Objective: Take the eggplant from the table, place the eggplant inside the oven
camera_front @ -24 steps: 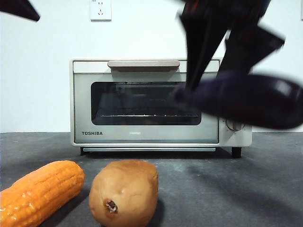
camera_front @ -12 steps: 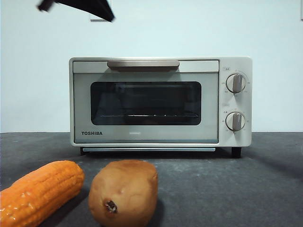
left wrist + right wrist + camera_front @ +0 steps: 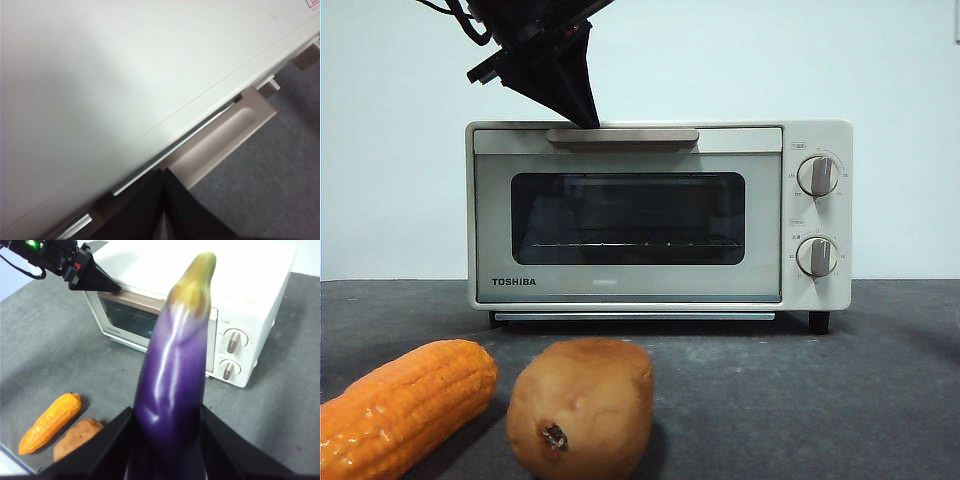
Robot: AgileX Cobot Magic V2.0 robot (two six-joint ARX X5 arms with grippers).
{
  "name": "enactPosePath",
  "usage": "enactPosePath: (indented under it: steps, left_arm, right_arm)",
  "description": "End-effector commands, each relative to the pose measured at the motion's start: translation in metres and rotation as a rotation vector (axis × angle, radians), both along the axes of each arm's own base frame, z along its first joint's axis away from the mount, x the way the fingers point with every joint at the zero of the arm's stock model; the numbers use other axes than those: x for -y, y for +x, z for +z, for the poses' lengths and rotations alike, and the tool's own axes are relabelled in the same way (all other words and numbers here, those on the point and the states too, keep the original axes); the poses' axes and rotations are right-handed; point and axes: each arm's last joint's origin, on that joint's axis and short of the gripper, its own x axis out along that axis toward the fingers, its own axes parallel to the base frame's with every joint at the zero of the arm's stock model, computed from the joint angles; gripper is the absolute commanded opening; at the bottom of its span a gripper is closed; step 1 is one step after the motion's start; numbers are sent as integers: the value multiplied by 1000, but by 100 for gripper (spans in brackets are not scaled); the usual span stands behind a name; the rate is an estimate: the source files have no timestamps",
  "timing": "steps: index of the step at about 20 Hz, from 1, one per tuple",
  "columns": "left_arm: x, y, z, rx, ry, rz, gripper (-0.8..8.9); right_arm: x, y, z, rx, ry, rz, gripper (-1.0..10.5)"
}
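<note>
**Eggplant held aloft, left gripper at the oven handle**

The eggplant (image 3: pixel 172 385) is sitting between the two jaws of the right gripper (image 3: pixel 167 440), which is pinching it on both sides near its thick end. Its purple body is running away from the gripper, and its pale tapered stem tip is pointing toward the oven (image 3: pixel 200 315). It is hanging high above the table (image 3: pixel 280 390), clear of everything on it, and it is not showing in the front view.

The oven is standing on the table with its door closed, its two knobs (image 3: pixel 817 216) on one side of the glass window. The left gripper (image 3: pixel 588 118) is reaching down from above, its jaws pressed together into a single point. In the left wrist view that tip (image 3: pixel 163 172) is sitting right at the beige handle (image 3: pixel 220 145), at the top edge of the door; whether it is actually touching cannot be told.

Nearer the front of the table, the corn (image 3: pixel 405 405) and the potato (image 3: pixel 582 405) are lying just beside each other, well apart from the oven.
</note>
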Motion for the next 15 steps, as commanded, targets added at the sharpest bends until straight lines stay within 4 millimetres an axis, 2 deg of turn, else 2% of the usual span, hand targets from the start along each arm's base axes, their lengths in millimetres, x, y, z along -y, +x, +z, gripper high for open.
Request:
enactPosePath:
  steps: [1, 5, 10, 12, 15]
  left_arm:
    - [8, -3, -8, -59, 42, -42, 4]
    - [14, -20, -15, -194, 73, -125, 4]
    - [20, -52, -16, -339, 173, -220, 4]
    - [15, -64, -6, -339, 180, -235, 4]
    - [1, -80, 24, -236, 103, -213, 4]
  right_arm:
    - [0, -1, 5, 10, 22, 6, 130]
    - [-4, 2, 5, 1, 13, 7, 130]
    - [-16, 11, 1, -43, -24, 75, 130]
    - [-27, 19, -3, -77, -65, 142, 130]
    - [-46, 35, -11, -106, -145, 222, 130]
